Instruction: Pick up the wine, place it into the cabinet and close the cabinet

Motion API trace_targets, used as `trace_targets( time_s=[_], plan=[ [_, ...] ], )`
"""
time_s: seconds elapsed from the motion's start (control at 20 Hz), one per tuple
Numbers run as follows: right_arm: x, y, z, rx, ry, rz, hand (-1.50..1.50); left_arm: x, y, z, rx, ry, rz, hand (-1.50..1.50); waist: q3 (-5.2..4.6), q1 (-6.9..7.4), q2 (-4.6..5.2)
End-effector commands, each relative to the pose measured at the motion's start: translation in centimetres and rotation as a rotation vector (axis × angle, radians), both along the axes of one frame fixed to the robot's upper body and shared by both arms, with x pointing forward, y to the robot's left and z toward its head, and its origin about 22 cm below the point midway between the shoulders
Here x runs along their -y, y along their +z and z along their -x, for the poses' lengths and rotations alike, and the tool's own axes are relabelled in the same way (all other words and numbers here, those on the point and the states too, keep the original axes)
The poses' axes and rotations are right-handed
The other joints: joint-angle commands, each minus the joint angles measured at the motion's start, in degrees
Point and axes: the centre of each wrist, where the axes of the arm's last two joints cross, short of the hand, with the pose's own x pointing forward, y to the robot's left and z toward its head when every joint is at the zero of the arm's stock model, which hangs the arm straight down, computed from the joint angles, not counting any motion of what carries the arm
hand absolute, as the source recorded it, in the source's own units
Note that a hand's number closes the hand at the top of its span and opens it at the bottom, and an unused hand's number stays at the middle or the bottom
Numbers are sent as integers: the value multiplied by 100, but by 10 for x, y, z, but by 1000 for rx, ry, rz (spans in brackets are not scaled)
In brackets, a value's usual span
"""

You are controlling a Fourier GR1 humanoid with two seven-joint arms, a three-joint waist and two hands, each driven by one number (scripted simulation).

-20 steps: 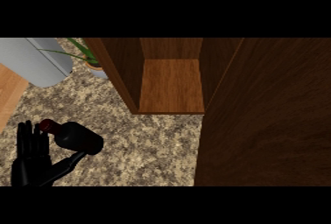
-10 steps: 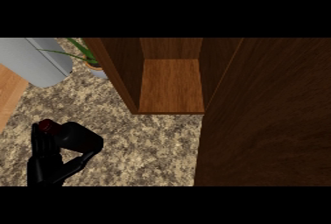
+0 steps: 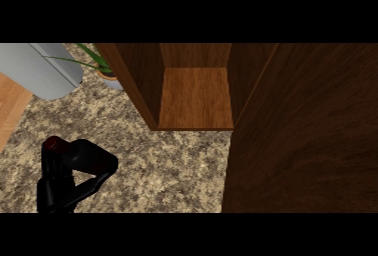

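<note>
The wine bottle (image 3: 90,156) is dark with a reddish cap (image 3: 52,144) and stands on the speckled counter at the lower left. My left hand (image 3: 52,182) is curled round it from the left and below, fingers along its side and thumb under its body, hiding little of the glass. The wooden cabinet (image 3: 196,97) is up and to the right of the bottle, with its inner shelf bare. Its door (image 3: 303,135) stands swung out and fills the right side of the view. My right hand does not show.
A grey rounded appliance (image 3: 44,70) lies at the top left, with a small potted plant (image 3: 103,72) beside the cabinet's left wall. A light wooden board (image 3: 10,112) is at the left edge. Speckled counter (image 3: 170,170) lies between the bottle and the door.
My left hand, earlier open with fingers up beside the bottle, has moved right and curled round it. The bottle has not visibly moved.
</note>
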Motion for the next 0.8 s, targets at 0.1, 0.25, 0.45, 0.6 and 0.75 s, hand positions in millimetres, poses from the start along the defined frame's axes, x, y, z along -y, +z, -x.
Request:
trace_targets(
  time_s=[0.1, 0.25, 0.45, 0.6, 0.75],
  plan=[
    [-2, 2, 20, 57, 48, -51, -150, 1, -25, -6, -22, -24, 34, -150, 0, 1, 5],
    [-1, 9, 30, 46, 42, -53, -150, 13, -35, -2, -2, -30, 37, -150, -1, -5, 1],
    [2, 21, 28, 63, 71, -30, -150, -4, -36, -19, 7, -12, 61, -150, -2, -20, 5],
    [-6, 23, 14, 42, 57, -43, -150, -13, -40, -17, 39, -12, 60, -150, -4, 2, 6],
    [3, 8, 20, 59, 43, -53, -150, 4, -29, -27, 51, -36, 96, -150, 3, -3, 2]
  ],
)
